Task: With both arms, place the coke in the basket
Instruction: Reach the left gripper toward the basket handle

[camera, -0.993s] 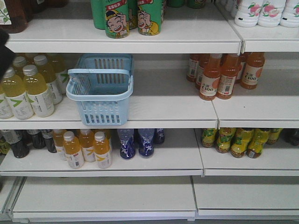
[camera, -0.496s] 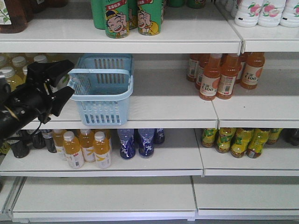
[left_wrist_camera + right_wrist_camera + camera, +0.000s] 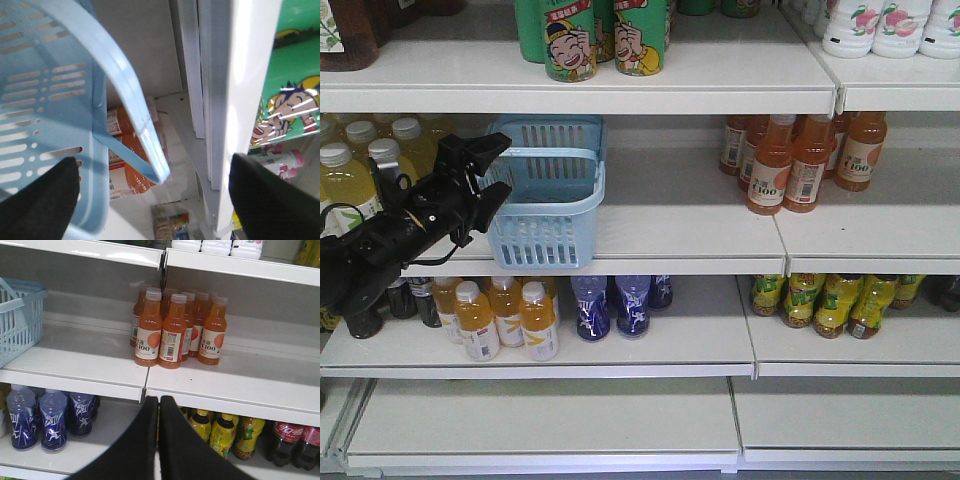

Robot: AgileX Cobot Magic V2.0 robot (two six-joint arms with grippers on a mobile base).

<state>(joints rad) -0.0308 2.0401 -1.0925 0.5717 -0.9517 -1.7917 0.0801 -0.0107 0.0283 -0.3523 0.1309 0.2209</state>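
Shelving: white shelves in two bays set side by side.
Top shelf point(image 3: 740, 70): green cans point(image 3: 570, 40) with a cartoon face at the front edge; white bottles point(image 3: 890, 25) with peach pictures in the right bay; a dark brown bottle point(image 3: 345, 35) far left.
Middle shelf point(image 3: 690, 220): pale blue basket point(image 3: 545, 205) at the front edge of the left bay; yellow bottles point(image 3: 345, 185) with grey caps to its left; orange bottles point(image 3: 800, 160) clustered across the bay joint, well apart from the basket.
Lower shelf point(image 3: 690, 340): orange-yellow bottles point(image 3: 505, 320) just beside blue bottles point(image 3: 610, 305); dark bottles point(image 3: 422, 298) far left; yellow-green bottles point(image 3: 840, 300) in the right bay, with coke point(image 3: 286, 439) bottles beside them.
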